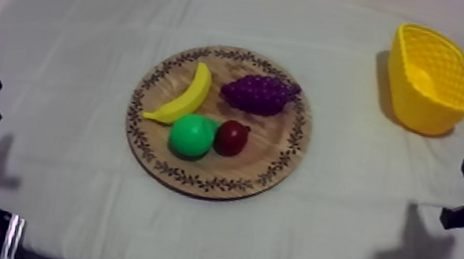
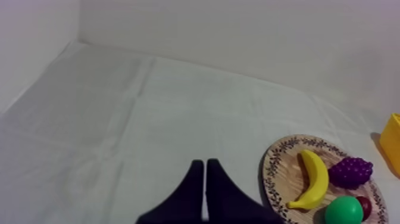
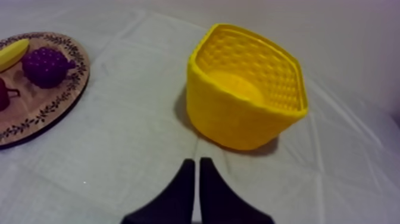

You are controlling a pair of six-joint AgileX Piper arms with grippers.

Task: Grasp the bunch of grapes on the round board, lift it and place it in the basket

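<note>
Sitting on round board [image 1: 275, 145], knobbly grapes [image 1: 260, 94], dimpled basket [image 1: 421, 109]

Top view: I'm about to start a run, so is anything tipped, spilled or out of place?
Nothing stands out. The banana, bunch of grapes, pear and small red fruit all lie on the wooden board, and the yellow basket stands upright on the cloth. Left gripper and right gripper are shut.

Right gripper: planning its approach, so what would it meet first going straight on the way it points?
Probably the near wall of the yellow basket, which stands ahead of the right gripper, bare cloth between. Depth is unclear.
</note>
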